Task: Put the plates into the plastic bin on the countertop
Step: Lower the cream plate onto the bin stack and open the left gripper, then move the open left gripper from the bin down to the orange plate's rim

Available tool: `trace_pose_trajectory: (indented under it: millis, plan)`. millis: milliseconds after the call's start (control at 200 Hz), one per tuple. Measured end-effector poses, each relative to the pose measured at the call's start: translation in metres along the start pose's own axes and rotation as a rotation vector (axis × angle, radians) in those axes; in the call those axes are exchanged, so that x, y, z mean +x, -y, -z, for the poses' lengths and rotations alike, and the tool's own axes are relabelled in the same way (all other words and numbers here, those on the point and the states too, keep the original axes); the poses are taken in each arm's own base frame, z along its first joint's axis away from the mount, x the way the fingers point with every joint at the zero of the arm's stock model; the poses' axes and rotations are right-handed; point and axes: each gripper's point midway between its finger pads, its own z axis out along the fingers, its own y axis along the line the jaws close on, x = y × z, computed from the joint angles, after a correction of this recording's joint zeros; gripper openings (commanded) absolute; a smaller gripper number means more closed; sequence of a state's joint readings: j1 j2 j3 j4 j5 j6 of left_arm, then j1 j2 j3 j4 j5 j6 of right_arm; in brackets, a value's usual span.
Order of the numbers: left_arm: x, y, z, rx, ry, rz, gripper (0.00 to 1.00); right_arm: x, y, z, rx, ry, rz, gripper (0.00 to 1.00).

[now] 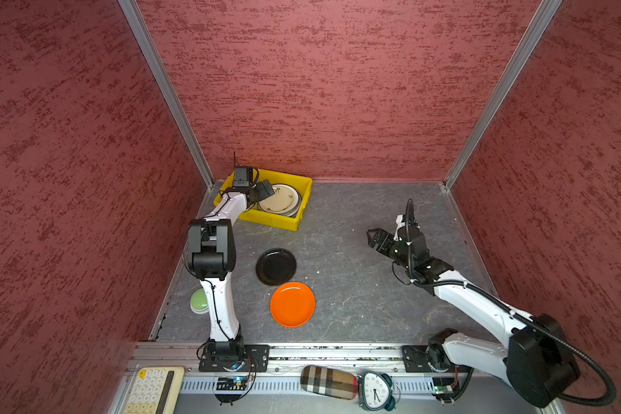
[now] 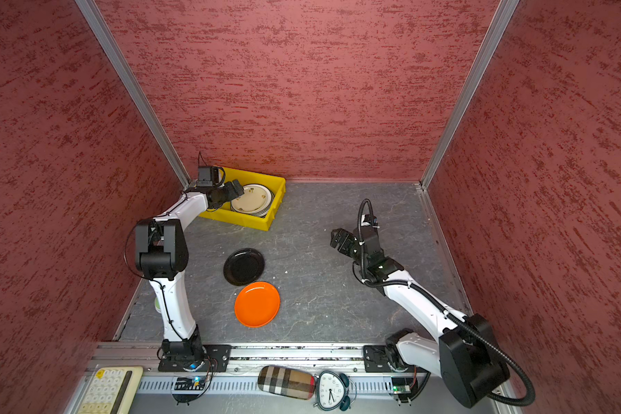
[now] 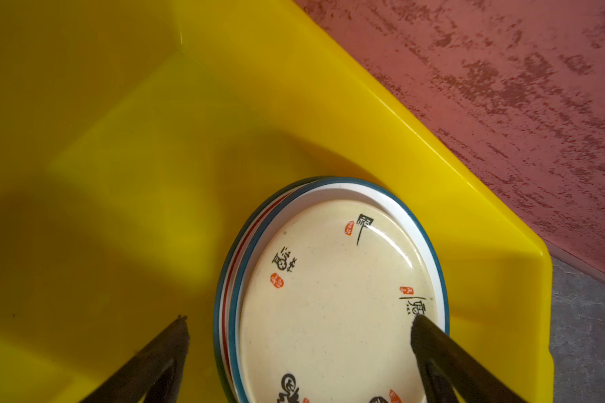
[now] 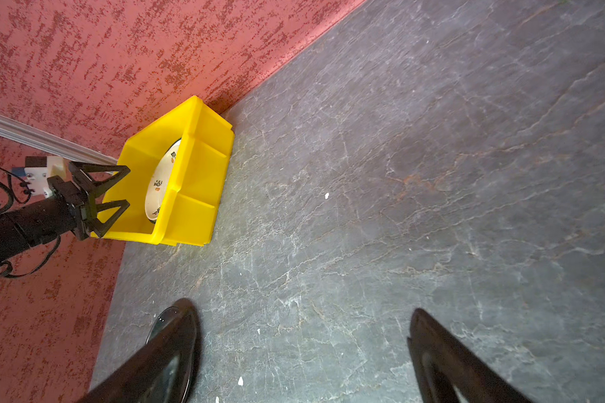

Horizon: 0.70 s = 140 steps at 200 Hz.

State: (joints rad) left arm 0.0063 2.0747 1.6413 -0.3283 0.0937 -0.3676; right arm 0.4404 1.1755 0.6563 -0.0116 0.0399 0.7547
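Observation:
The yellow plastic bin (image 1: 274, 223) (image 2: 238, 221) (image 4: 196, 181) stands at the back left corner of the grey countertop (image 1: 355, 286). A stack of plates lies inside it, topped by a cream plate (image 1: 278, 201) (image 2: 251, 199) (image 3: 329, 296) with black and orange marks; teal and red rims show beneath. My left gripper (image 1: 266, 190) (image 2: 237, 190) (image 3: 299, 321) hangs open just over that stack, holding nothing. A black plate (image 1: 276, 267) (image 2: 244, 267) and an orange plate (image 1: 292, 304) (image 2: 257, 304) lie on the countertop, edges touching. My right gripper (image 1: 373, 238) (image 2: 337, 238) (image 4: 301, 314) is open and empty above bare countertop at the right.
Red textured walls close in three sides, with metal rails at the corners. A green round object (image 1: 198, 301) sits behind the left arm. Below the front rail lie a keypad (image 1: 151, 390), a plaid case (image 1: 328, 381) and an alarm clock (image 1: 375, 390).

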Motion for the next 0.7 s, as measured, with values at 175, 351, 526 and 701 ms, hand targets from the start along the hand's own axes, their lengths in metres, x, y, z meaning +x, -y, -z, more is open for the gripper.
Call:
trace_pose_trajectory:
  millis: [175,351,526,701]
  plan:
    - [0.003,0.013,0.044,-0.019,0.048,-0.055,0.99,0.008,-0.002,-0.003,-0.017,-0.039,0.005,0.97]
    - [0.003,0.040,0.123,0.010,0.168,-0.091,0.99,0.016,-0.009,-0.003,-0.060,-0.085,0.023,0.97]
    - [0.041,0.043,0.184,0.039,0.206,-0.090,1.00,0.023,-0.016,0.001,-0.107,-0.132,0.040,0.99]
    - [0.091,0.009,0.214,-0.006,0.143,-0.071,0.99,0.024,-0.026,0.012,-0.158,-0.148,0.062,0.99]
